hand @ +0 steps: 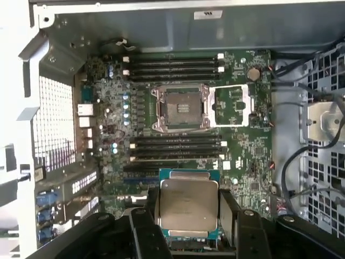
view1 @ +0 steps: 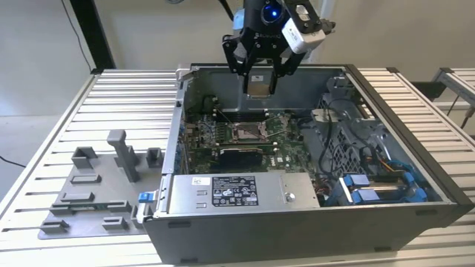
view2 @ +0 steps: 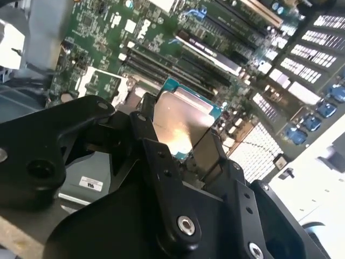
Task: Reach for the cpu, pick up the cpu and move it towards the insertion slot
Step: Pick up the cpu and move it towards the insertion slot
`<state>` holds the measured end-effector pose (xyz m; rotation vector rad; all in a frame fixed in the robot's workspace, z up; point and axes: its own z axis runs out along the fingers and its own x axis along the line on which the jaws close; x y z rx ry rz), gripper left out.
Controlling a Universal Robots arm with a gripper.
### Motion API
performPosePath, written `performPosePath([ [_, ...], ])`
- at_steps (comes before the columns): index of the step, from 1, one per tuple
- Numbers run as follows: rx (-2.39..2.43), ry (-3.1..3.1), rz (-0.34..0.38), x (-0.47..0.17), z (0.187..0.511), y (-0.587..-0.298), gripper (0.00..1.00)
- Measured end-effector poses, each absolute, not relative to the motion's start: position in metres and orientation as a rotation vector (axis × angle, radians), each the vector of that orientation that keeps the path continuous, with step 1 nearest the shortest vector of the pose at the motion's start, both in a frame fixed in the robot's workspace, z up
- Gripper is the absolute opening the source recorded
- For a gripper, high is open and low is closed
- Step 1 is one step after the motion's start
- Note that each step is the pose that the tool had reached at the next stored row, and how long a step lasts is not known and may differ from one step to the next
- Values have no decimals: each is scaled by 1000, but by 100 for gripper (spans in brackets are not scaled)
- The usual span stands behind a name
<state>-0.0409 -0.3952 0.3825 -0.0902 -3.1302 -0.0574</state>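
Silvery and shiny on top, the cpu [hand: 188, 204] is sitting between the black fingers [hand: 150, 216] of your gripper [hand: 188, 216], and the fingers are squeezing it from both sides. You are holding it up in the air over the open computer case [view1: 445, 189]. In the exterior view your gripper [view1: 260, 83] is hanging above the far wall of the case, with the cpu [view1: 258, 84] tucked between its tips. The insertion slot [hand: 180, 108] is lying open on the green motherboard [hand: 248, 145], and its shiny metal frame [hand: 232, 105] is flipped out to one side. In the exterior view the insertion slot [view1: 248, 131] is sitting lower down than the cpu, nearer the middle of the case, well apart from it. In the second wrist view you are looking past the cpu [view2: 183, 121] at the motherboard [view2: 102, 27] below it. Grey plastic blocks [view1: 122, 156] are standing on the table [view1: 133, 94] at the exterior view's left, beside the case.
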Motion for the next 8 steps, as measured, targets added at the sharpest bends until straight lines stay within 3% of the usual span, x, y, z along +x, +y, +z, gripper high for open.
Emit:
performPosePath([
  [8, -90, -3130, -58, -41, 382, -360, 0],
])
